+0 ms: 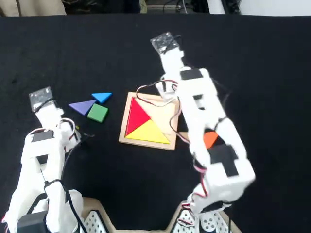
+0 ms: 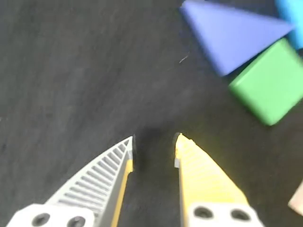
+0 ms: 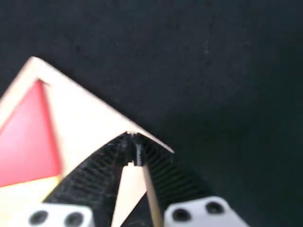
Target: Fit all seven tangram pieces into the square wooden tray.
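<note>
7 tangram pieces lie on the black table [image 1: 262,63] between 2 white arms. 2 of them, 1 red triangle [image 1: 137,116] and 1 yellow triangle [image 1: 148,132], sit edge to edge inside the square wooden tray [image 1: 126,121] at the table's middle, filling its left and lower parts. 3 more lie close together just left of the tray: 1 blue triangle [image 1: 102,97], 1 purple triangle [image 1: 82,106] and 1 green square [image 1: 97,113] that touches the purple one. 1 orange piece [image 1: 210,140] and 1 small tan one lie right of the tray, partly hidden under the right arm.

The left gripper [image 2: 154,142] hangs above bare cloth near the purple triangle, its fingers a narrow gap apart and holding nothing. The right gripper [image 3: 132,142] sits at the tray's far rim, fingertips pressed together; whether they pinch the rim cannot be told.
</note>
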Action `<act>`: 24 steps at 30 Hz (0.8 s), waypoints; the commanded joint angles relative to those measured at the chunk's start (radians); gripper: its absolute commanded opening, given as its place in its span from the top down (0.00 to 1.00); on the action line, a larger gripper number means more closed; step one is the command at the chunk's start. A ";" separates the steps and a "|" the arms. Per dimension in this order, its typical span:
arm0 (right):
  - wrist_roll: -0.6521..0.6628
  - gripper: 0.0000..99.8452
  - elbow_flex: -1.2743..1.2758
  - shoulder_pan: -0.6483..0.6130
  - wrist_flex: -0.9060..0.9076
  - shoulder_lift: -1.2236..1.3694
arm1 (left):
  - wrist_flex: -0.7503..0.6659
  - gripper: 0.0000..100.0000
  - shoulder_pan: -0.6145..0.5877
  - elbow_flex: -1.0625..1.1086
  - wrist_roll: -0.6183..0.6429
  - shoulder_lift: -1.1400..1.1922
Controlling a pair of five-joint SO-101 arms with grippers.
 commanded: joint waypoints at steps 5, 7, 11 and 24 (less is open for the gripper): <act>-0.008 0.99 -0.344 0.157 0.149 0.266 | -0.203 0.85 0.257 -0.113 0.003 -0.017; -0.006 0.99 -0.397 0.170 0.180 0.332 | -0.249 0.85 0.285 -0.102 0.003 -0.014; 0.000 0.99 -0.478 0.141 0.245 0.412 | -0.396 0.85 0.260 0.004 0.003 -0.003; 0.023 0.99 -0.479 0.048 0.322 0.414 | -0.443 0.85 0.094 0.019 0.127 -0.012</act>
